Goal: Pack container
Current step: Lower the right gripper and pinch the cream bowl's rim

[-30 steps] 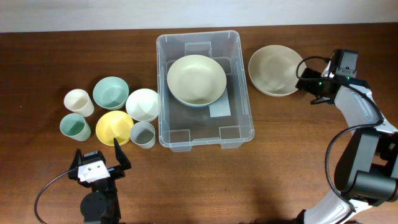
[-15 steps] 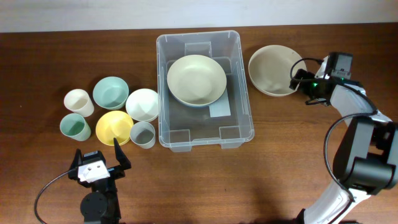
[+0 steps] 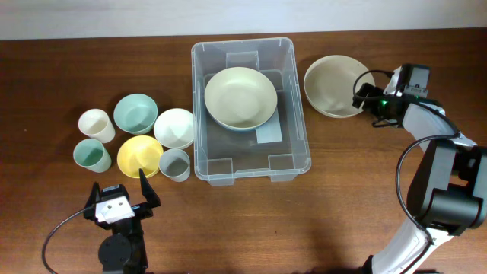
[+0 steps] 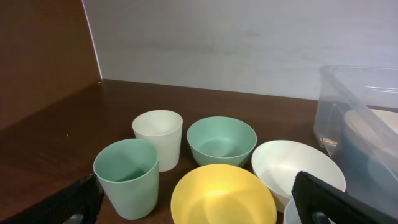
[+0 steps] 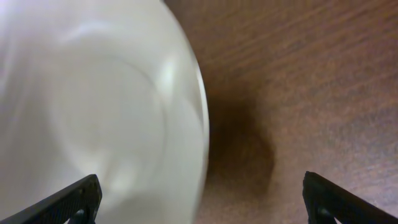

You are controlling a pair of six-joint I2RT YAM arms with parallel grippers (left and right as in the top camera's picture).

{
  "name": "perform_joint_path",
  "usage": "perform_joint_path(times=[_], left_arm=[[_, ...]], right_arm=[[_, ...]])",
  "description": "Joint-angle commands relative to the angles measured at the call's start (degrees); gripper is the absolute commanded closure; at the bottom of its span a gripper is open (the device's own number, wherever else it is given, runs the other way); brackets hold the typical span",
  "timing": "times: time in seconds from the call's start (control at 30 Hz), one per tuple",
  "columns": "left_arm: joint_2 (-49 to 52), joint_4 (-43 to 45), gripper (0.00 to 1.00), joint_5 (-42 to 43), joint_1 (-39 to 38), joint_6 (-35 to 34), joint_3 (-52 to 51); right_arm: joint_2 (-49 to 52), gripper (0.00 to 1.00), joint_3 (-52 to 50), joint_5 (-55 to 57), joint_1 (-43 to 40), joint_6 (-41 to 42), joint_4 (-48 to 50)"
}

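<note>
The clear plastic container (image 3: 202, 144) stands at the table's middle with one pale green bowl (image 3: 240, 97) in it; its corner shows in the left wrist view (image 4: 348, 106). A beige bowl (image 3: 332, 84) sits right of it. My right gripper (image 3: 364, 97) is open over that bowl's right rim, one finger on each side of the rim (image 5: 198, 106). My left gripper (image 3: 122, 199) is open and empty near the front left, facing the cups and bowls (image 4: 199, 205).
Left of the container stand a white cup (image 3: 96, 124), a teal bowl (image 3: 135, 113), a white bowl (image 3: 175, 127), a mint cup (image 3: 91, 156), a yellow bowl (image 3: 140, 157) and a grey cup (image 3: 175, 164). A wall runs behind the table.
My right gripper has moved left from beside the beige bowl to over its right rim. The left arm has not moved.
</note>
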Motion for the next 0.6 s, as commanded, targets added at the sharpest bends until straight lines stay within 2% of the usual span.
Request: perform_joint_path(times=[0.0,0.43,0.57], left_arm=[[-0.22,-0.24,0.01,-0.42,-0.20,-0.55,-0.11],[-0.22,-0.24,0.01,-0.42,-0.20,-0.55,-0.11],[-0.22,-0.24,0.01,-0.39,-0.20,-0.55,-0.11]], right_arm=[[2.23,0.01,0.74,-0.74,0.33,-0.37,0.87],[3.41,0.00,0.74,-0.96,0.31,-0.35,3.85],[3.41,0.11,0.74,-0.98,0.31,-0.35,4.35]])
